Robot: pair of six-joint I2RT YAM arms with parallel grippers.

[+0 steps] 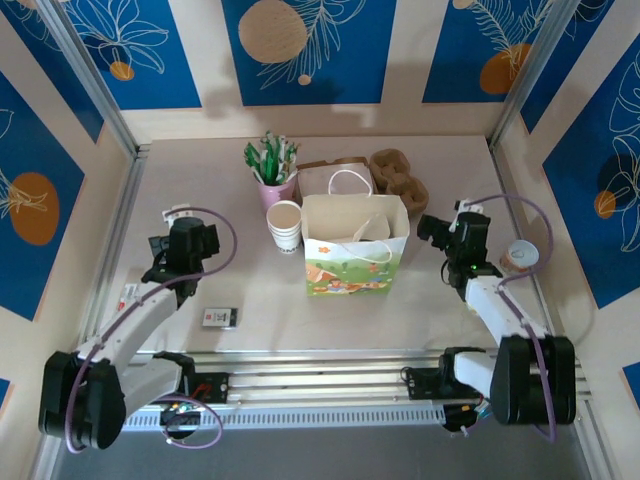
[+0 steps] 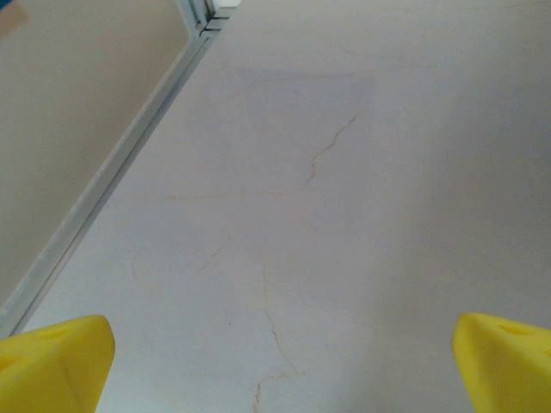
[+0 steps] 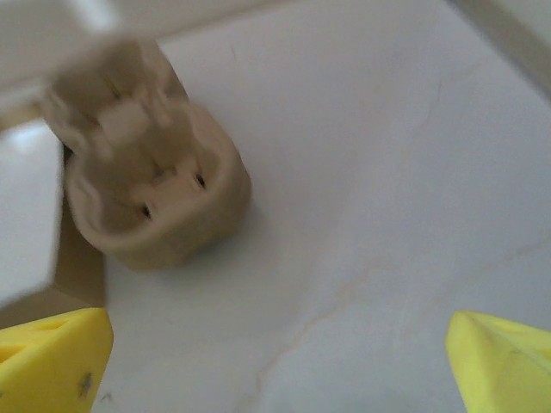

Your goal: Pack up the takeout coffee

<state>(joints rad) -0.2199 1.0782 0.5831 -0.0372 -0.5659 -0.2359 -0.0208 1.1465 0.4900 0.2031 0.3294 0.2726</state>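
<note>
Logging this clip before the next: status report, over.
Left gripper, right gripper open, empty. Small cream paper cup beside right arm, lid unclear. White printed paper bag upright, open, mid-table. Nothing blocking it.

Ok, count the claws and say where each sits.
2. The left claw is over bare table, left of the stacked cups; the right claw is right of the paper bag, facing the pulp carrier.

Note the tabletop (image 2: 344, 215): pale, smooth and matt, with faint marble-like veins. The cup carrier (image 3: 146, 189) you see is moulded pulp, rough and dull. On your left gripper (image 2: 275, 370), the fingertips (image 2: 52, 366) are smooth yellow plastic. The bag (image 1: 355, 255) is white printed paper and the rail (image 1: 330, 365) is bare silver metal.
</note>
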